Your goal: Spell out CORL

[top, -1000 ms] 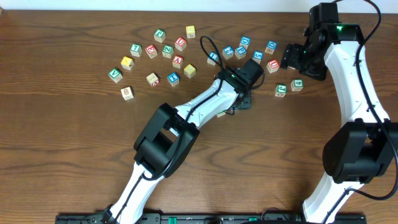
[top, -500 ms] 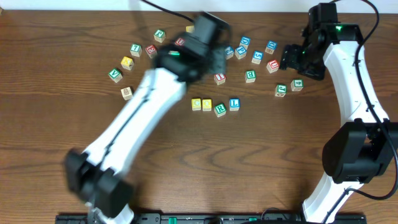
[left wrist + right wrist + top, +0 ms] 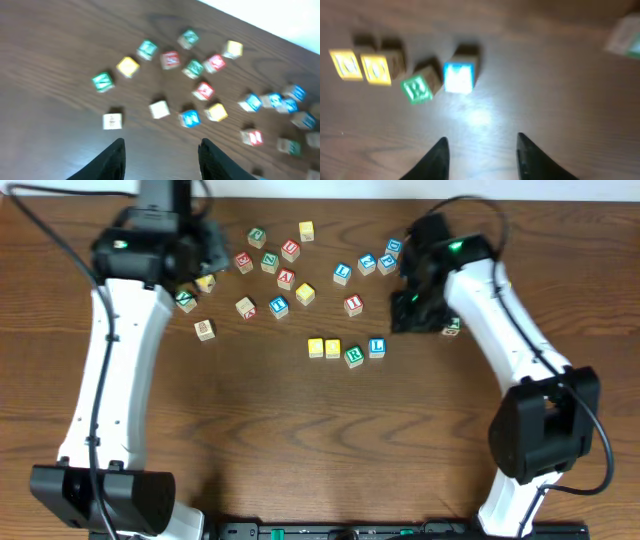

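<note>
Four letter blocks stand in a row at mid-table: a yellow block (image 3: pixel 316 347), a second yellow block (image 3: pixel 333 348), a green R block (image 3: pixel 354 357) set slightly askew, and a blue L block (image 3: pixel 376 347). The right wrist view shows the same row: yellow (image 3: pixel 345 65), yellow (image 3: pixel 381 67), green R (image 3: pixel 417 89), blue (image 3: pixel 459 76). My right gripper (image 3: pixel 480 150) is open and empty above the table, behind and to the right of the blue block; overhead it hangs at the row's right (image 3: pixel 408 315). My left gripper (image 3: pixel 161 152) is open and empty, high at the back left (image 3: pixel 190 255).
Several loose letter blocks lie scattered across the back of the table, from a green V block (image 3: pixel 185 301) and a plain wooden block (image 3: pixel 205 329) on the left to a red I block (image 3: pixel 353 304) and blue blocks (image 3: pixel 366 264) near the right arm.
My left arm swung away from the row to the back left corner. My right arm moved from the back right down toward the row's right end.
</note>
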